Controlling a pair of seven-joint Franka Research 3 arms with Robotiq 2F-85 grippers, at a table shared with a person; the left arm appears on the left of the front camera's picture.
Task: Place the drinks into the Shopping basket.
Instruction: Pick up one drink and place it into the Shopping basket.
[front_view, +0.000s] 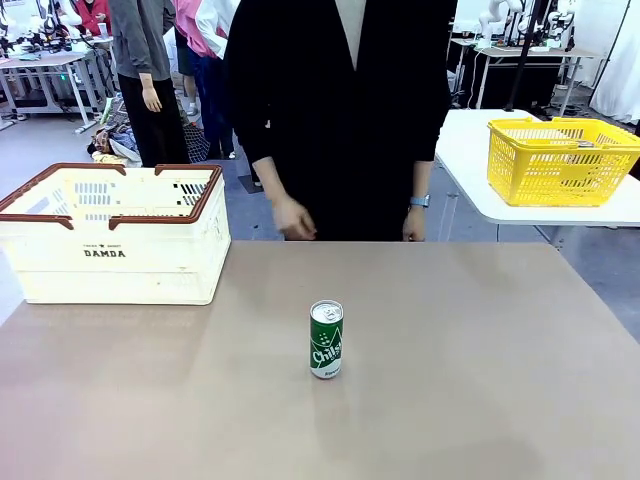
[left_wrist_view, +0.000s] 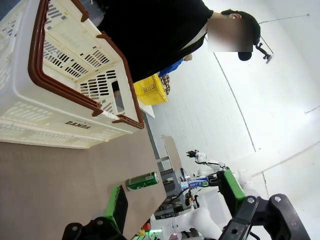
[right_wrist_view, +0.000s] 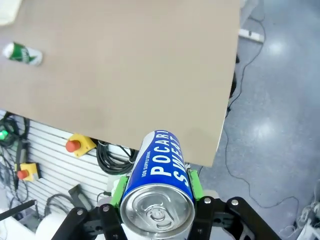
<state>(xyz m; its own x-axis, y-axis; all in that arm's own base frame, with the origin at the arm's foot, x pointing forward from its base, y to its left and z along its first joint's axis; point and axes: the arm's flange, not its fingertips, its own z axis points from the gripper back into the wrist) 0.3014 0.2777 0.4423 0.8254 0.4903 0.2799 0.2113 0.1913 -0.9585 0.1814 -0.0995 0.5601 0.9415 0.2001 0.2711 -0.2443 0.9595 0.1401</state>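
A green can (front_view: 326, 340) stands upright near the middle of the tan table (front_view: 450, 380); it is also the green can (left_wrist_view: 142, 180) in the left wrist view and the green can (right_wrist_view: 22, 53) at the upper left of the right wrist view. The cream shopping basket (front_view: 115, 235) with its brown rim sits at the table's far left, seen close up as the shopping basket (left_wrist_view: 55, 100). My left gripper (left_wrist_view: 172, 195) is open, with nothing between its green-padded fingers. My right gripper (right_wrist_view: 156, 187) is shut on a blue can (right_wrist_view: 157, 187), held off the table's near edge.
A person in black stands at the far side, one hand (front_view: 292, 218) just over the table's far edge. A yellow mesh basket (front_view: 560, 158) rests on a white side table at the right. Cables and red stop buttons (right_wrist_view: 75, 145) lie below the near edge.
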